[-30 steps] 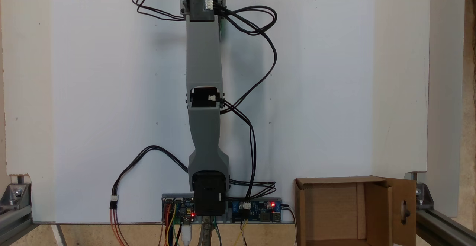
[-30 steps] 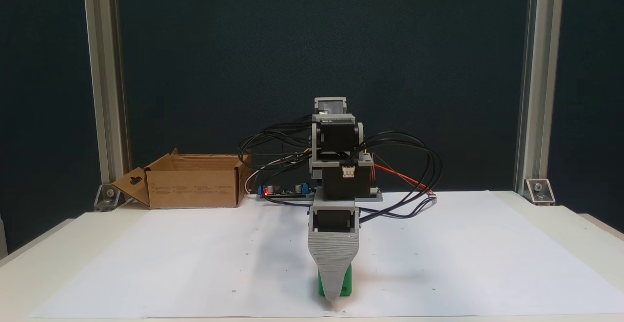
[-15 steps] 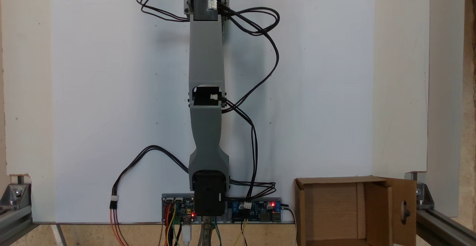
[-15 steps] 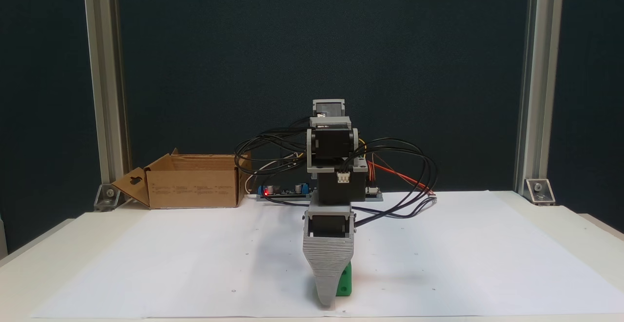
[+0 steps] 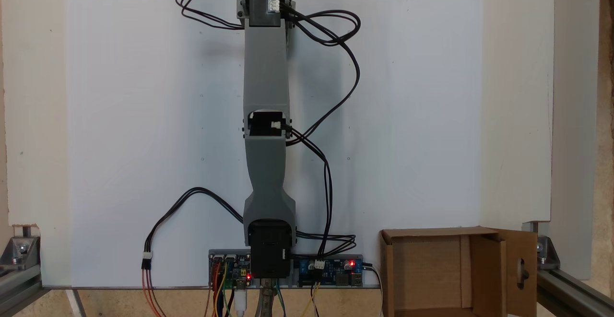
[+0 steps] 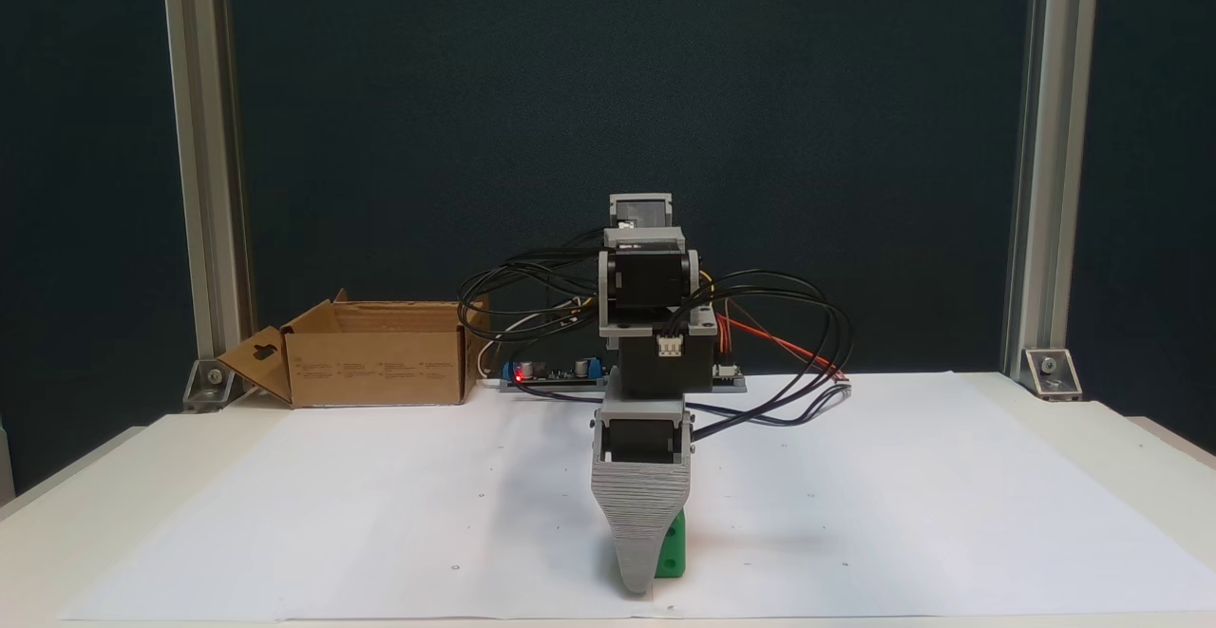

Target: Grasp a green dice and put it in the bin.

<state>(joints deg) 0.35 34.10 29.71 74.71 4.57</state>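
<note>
Grey hobby arm [image 5: 266, 91] stretched straight out from its base across a white paper sheet [image 5: 144, 115] on the pale surface [image 6: 85, 504], seen from above in a fixed view. Far end of the arm bent down toward the sheet, black servo [image 5: 265, 3] at the wrist, loops of black cable [image 5: 345, 67] trailing back to the circuit boards [image 5: 331, 265] at the base, red lights lit.

From the front in a fixed view, claw [image 6: 638, 582] pointing down, tip at or just above the paper, ribbed grey jaw facing the camera. Green dice [image 6: 671, 548] directly behind that jaw, resting on the sheet, part of its right side and two pips showing past the jaw's edge. Second jaw hidden behind the first, so whether the claw is clenched on the dice or released: cannot tell.

Bin [image 6: 378, 362], a brown cardboard box, well apart from the dice, at the rear of the surface beside the arm's base and to the left of the arm in this front view; in the top-down fixed view the same bin [image 5: 434, 233] at lower right of the base, open, inside bare cardboard, side flap with keyhole cutout [image 5: 522, 271] folded outward. Aluminium frame posts [image 6: 199, 162] rising at the back corners against a dark backdrop [image 6: 608, 67].
</note>
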